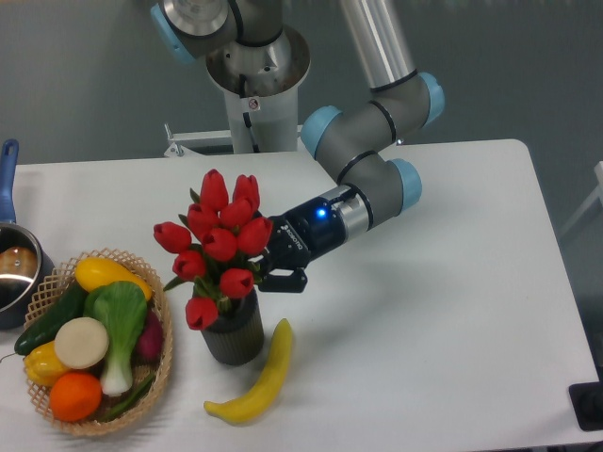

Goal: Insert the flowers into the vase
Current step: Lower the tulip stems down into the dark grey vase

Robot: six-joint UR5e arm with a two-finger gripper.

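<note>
The flowers (220, 243), a bunch of red tulip buds with green leaves, stand with their stems down inside the vase (231, 339), a dark ribbed cylinder at the front left of the table. The lowest buds hang over the vase's rim and hide its mouth. My gripper (267, 270) reaches in from the right, just above the vase, and is shut on the stems right under the buds. The fingertips are partly hidden behind the flowers.
A yellow banana (259, 379) lies right of the vase. A wicker basket (158, 363) with bok choy (121, 320), an orange and other produce sits to its left. A blue-handled pot (11, 266) is at the left edge.
</note>
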